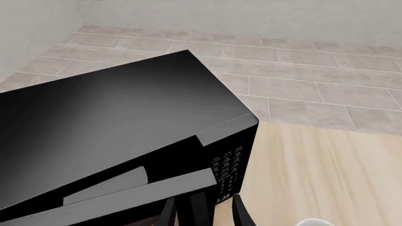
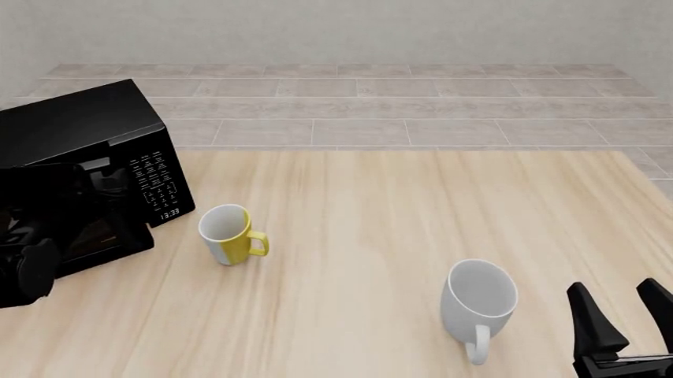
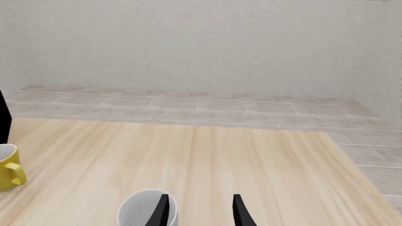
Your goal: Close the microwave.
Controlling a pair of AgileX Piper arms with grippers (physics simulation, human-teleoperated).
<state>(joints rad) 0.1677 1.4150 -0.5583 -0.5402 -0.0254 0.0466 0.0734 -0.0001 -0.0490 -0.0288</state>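
The black microwave (image 2: 79, 126) stands at the table's far left, keypad panel (image 2: 158, 183) toward the middle. In the left wrist view its glossy top (image 1: 113, 113) fills only the left part of the frame, and the door's top edge (image 1: 135, 190) angles out from the body, so the door is ajar. My left gripper (image 1: 204, 217) is open, its fingers (image 1: 242, 214) just in front of the door's free edge beside the keypad (image 1: 227, 170). My left arm (image 2: 30, 272) covers the door in the front view. My right gripper (image 2: 622, 311) is open and empty at the front right.
A yellow mug (image 2: 227, 234) stands just right of the microwave. A pale grey mug (image 2: 481, 303) stands at the front, left of my right gripper; it also shows in the right wrist view (image 3: 146, 209). The wooden table (image 2: 421, 205) ends before a tiled floor.
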